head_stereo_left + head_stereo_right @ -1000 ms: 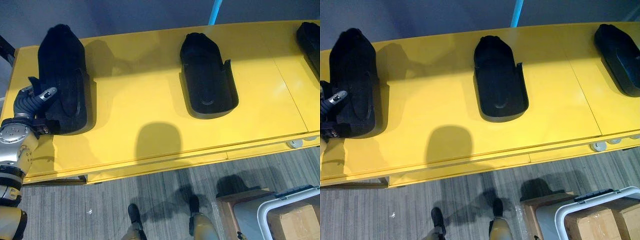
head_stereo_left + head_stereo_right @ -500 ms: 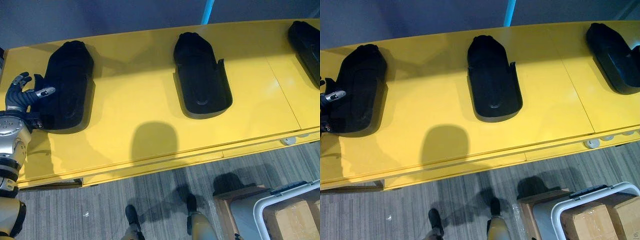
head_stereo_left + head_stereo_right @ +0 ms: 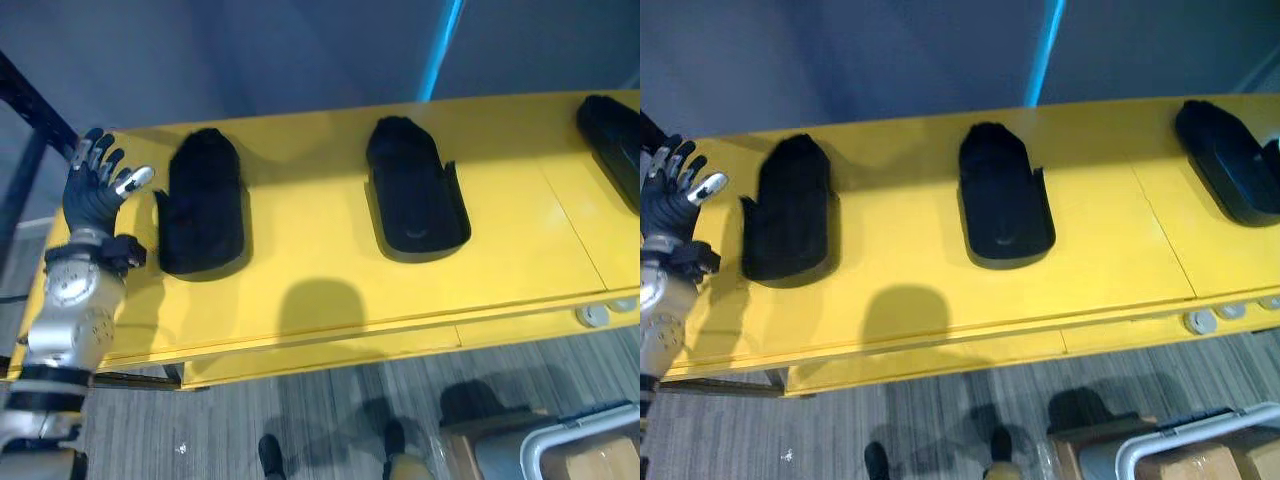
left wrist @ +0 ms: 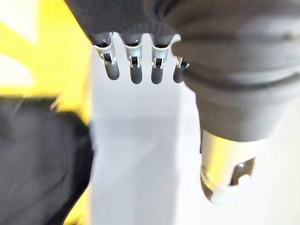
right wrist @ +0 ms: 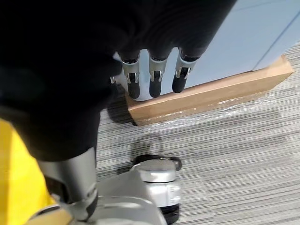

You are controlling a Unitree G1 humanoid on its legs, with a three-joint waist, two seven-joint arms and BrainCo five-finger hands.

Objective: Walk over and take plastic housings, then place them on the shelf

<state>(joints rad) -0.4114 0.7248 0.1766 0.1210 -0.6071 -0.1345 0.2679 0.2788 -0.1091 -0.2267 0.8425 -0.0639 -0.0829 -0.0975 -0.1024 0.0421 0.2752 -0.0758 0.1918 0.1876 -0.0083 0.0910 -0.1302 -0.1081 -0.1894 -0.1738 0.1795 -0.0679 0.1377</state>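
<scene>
Three black housings on the yellow shelf, left hand raised next to the leftmost one.

Left hand (image 3: 96,190) raised at the shelf's far left end, fingers spread and straight, nothing held; left housing (image 3: 201,201) just to its right, close but not touching. Middle housing (image 3: 415,190) and right housing (image 3: 1223,160) further along the yellow shelf (image 3: 300,270), well apart from each other. Right hand (image 5: 154,77) down low over the grey floor near a cardboard box (image 5: 211,96), fingers hanging relaxed and empty. Fits one stage honestly: just let go after setting the left housing down, and drawing away from it. No guessing the next move.
</scene>
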